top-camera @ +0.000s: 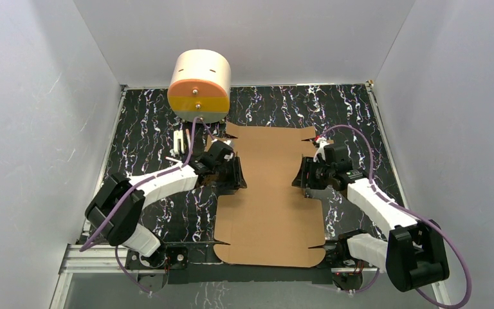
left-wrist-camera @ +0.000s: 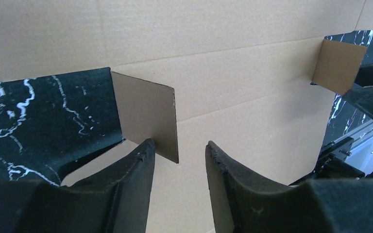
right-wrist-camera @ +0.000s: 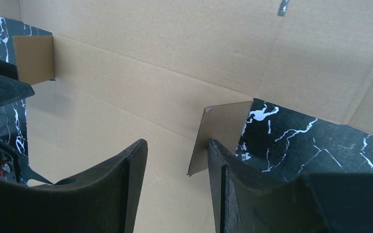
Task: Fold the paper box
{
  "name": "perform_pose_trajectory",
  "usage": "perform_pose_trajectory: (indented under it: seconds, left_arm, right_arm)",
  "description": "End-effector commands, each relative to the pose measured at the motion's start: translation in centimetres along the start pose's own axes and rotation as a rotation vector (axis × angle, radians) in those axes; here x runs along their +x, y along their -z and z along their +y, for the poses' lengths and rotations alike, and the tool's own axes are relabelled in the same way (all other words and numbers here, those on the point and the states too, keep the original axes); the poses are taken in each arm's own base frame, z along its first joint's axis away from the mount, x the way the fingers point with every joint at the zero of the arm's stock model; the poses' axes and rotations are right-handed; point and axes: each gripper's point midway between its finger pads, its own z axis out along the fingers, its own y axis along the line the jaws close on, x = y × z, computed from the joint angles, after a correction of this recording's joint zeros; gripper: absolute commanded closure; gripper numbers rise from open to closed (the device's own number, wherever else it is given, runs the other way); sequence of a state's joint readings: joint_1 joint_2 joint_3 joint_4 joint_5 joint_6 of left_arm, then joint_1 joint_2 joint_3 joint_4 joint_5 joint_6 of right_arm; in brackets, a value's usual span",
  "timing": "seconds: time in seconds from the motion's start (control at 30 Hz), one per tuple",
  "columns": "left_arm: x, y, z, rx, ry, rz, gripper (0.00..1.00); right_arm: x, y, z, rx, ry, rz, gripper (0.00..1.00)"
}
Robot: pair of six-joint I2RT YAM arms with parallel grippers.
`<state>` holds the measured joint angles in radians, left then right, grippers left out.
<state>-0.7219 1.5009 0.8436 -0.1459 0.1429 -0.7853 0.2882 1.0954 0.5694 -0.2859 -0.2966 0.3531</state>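
Cardboard, plain brown and corrugated: the die-cut paper box (top-camera: 267, 206) is spread flat on the black marbled table (top-camera: 148, 122). A small upright flap (left-wrist-camera: 145, 114) is straddled, not clamped, by the half-parted left gripper (left-wrist-camera: 177, 145), another by the right gripper (right-wrist-camera: 177, 143); both should be creased evenly together.

I'm looking down into a robotics lab cell, a staged test booth. Plain white walls (top-camera: 38, 96) box the space on three sides. The worktop (top-camera: 148, 129) is a black sheet with white marbling, and along its near edge I've got a bare aluminium rail (top-camera: 96, 261). The left arm (top-camera: 161, 183) and right arm (top-camera: 376, 203) are bolted down there, white shells, black joints, purple cables (top-camera: 453, 257) looping loose off both. Wrist cameras feed me both close views.
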Motion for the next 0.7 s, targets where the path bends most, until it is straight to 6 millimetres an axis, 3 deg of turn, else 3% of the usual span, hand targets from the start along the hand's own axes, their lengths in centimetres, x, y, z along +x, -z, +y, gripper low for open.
perform_pose_trajectory:
  seconds: [0.0,0.2,0.3,0.47,0.67]
  left_arm:
    - [-0.7,0.0,-2.0,0.020,-0.044,-0.014,0.59]
    - [-2.2,1.8,-1.1,-0.065,-0.107,-0.076,0.53]
    - [-4.0,3.4,0.3,-0.138,-0.142,-0.134,0.51]
    - [-6.7,5.6,2.1,-0.097,-0.112,-0.141,0.50]
    - [-11.3,7.2,6.6,-0.131,-0.061,-0.159,0.49]
  right_arm:
    - [-2.0,-0.4,1.8,-0.028,0.024,-0.039,0.42]
    - [-3.7,0.7,1.1,0.047,0.097,-0.103,0.35]
    - [-5.1,1.7,0.8,0.088,0.152,-0.157,0.29]
    - [-6.7,2.5,1.4,0.087,0.219,-0.189,0.22]
    - [-8.7,2.5,2.6,0.042,0.276,-0.245,0.12]
